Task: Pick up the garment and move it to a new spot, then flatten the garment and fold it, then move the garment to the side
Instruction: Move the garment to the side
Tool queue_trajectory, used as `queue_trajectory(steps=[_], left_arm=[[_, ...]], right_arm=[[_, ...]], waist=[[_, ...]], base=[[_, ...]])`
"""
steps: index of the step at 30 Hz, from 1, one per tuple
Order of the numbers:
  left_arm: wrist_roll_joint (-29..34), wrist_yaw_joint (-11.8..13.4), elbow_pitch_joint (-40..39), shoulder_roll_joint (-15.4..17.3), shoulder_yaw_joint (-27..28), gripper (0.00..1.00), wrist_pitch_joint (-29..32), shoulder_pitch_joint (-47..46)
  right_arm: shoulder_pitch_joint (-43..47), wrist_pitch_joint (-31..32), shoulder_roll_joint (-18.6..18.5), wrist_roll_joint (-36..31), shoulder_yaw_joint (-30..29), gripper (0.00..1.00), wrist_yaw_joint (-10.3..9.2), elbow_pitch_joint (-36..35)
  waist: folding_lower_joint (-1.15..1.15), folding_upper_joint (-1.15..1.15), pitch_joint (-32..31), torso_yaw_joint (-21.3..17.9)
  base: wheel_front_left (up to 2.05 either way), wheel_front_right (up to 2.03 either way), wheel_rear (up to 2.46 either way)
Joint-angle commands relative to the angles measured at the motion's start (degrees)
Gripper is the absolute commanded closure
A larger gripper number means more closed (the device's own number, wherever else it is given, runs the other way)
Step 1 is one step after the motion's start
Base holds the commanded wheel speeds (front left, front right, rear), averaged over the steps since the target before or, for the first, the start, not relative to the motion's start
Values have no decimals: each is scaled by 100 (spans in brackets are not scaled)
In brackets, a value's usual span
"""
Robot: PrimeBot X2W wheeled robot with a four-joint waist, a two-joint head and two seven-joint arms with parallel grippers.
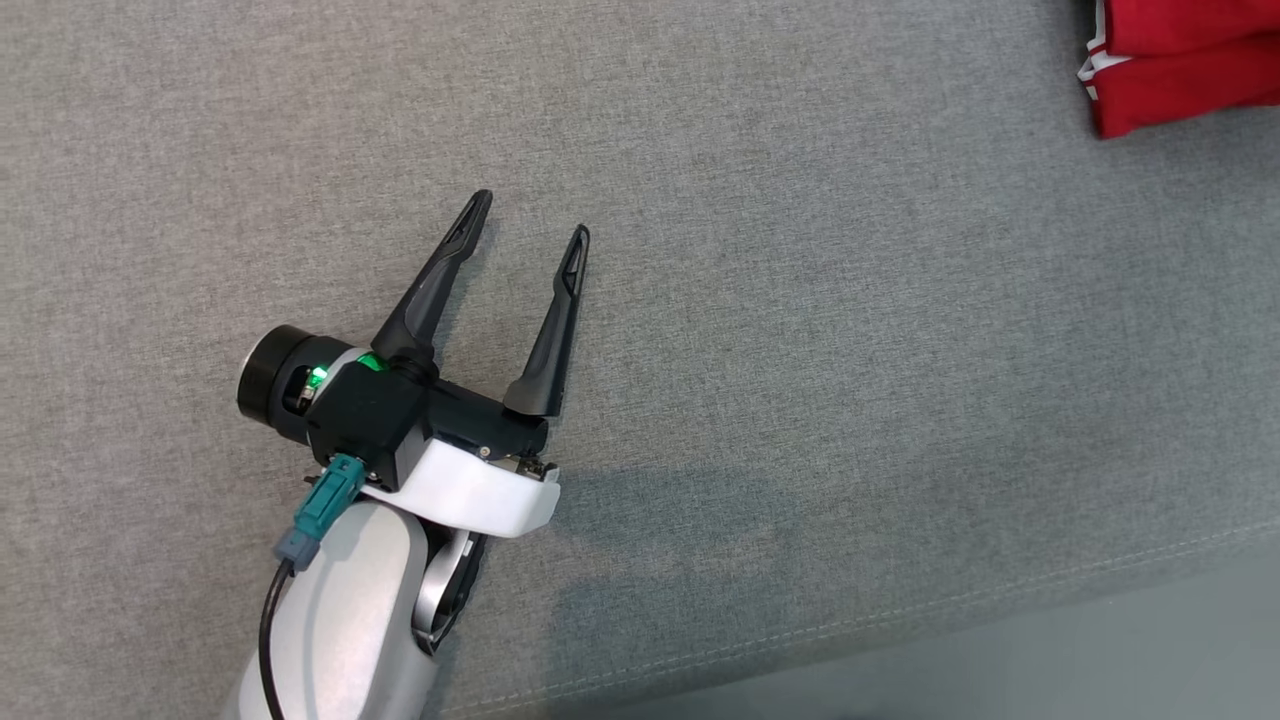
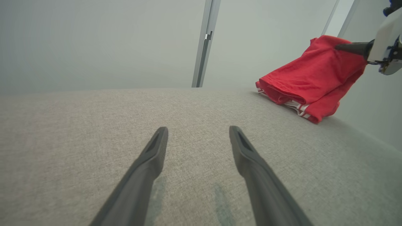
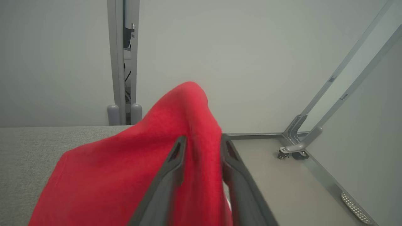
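Note:
The garment (image 1: 1180,60) is red cloth with white stripes at its hem, lying at the far right corner of the grey upholstered surface (image 1: 800,300). In the right wrist view my right gripper (image 3: 203,138) has a raised fold of the garment (image 3: 141,163) pinched between its two fingers, which stand slightly apart. The left wrist view shows the garment (image 2: 311,78) pulled up into a peak at the right gripper (image 2: 340,47). My left gripper (image 1: 530,218) is open and empty, resting low over bare fabric well to the left of the garment, its fingers (image 2: 150,163) spread wide.
The surface's stitched front edge (image 1: 900,610) runs along the lower right, with floor beyond it. Past the far edge stand a metal post (image 2: 204,40) and pale walls. A slanted frame leg with a caster (image 3: 290,153) stands on the floor to the right.

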Motion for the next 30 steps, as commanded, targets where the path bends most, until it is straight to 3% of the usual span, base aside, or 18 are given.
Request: queue_trajectory(steps=[1, 9, 13, 18, 30], left_arm=[[35, -37, -154, 40, 114, 0, -26, -126], [-2, -10, -142, 40, 164, 0, -26, -48], [-79, 41, -130, 24, 220, 0, -26, 44], [-252, 113, -126, -4, 340, 0, -26, 157], [-392, 424, -112, -44, 746, 0, -26, 532]], right_arm=[[169, -76, -173, -318, -237, 0, 6, -110], [422, -76, 143, -1628, -1161, 0, 6, -765], [667, -76, 690, -1933, -1393, 0, 6, -1195], [1052, -76, 1218, -1675, -1200, 0, 6, -1548], [2705, -76, 1474, -586, 37, 0, 6, -3006]], waist=[[0, 0, -2, 32], [0, 0, -131, 54], [0, 0, -316, 75], [0, 0, -620, 179], [0, 0, -1583, 666]], base=[[0, 0, 0], [0, 0, 0], [0, 0, 0], [0, 0, 0], [0, 0, 0]])
